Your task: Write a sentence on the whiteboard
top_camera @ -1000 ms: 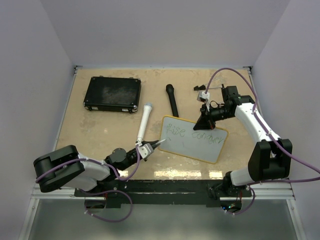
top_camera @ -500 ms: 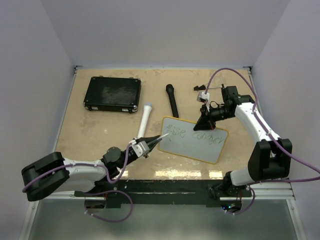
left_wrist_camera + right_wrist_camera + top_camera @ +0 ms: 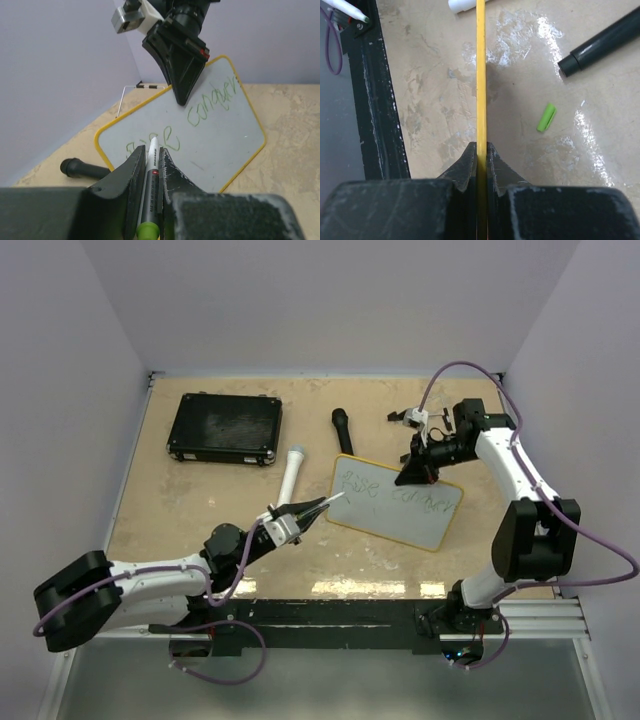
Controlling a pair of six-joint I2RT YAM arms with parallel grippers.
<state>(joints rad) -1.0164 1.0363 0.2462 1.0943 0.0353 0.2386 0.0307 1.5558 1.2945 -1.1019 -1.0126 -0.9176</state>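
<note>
Beige table (image 3: 200, 500); right fingers (image 3: 466, 167) clamp tilted whiteboard (image 3: 400, 508) rim, left fingers (image 3: 131, 172) clamp marker (image 3: 151, 167) near sentence (image 3: 210, 102)

The top view looks down from above and behind the arm bases, taking in the whole bench (image 3: 180, 490). The left wrist camera looks close along its fingers (image 3: 127, 175) at the face of the whiteboard (image 3: 215, 140), while the right wrist camera sights along that same board's yellow rim.
</note>
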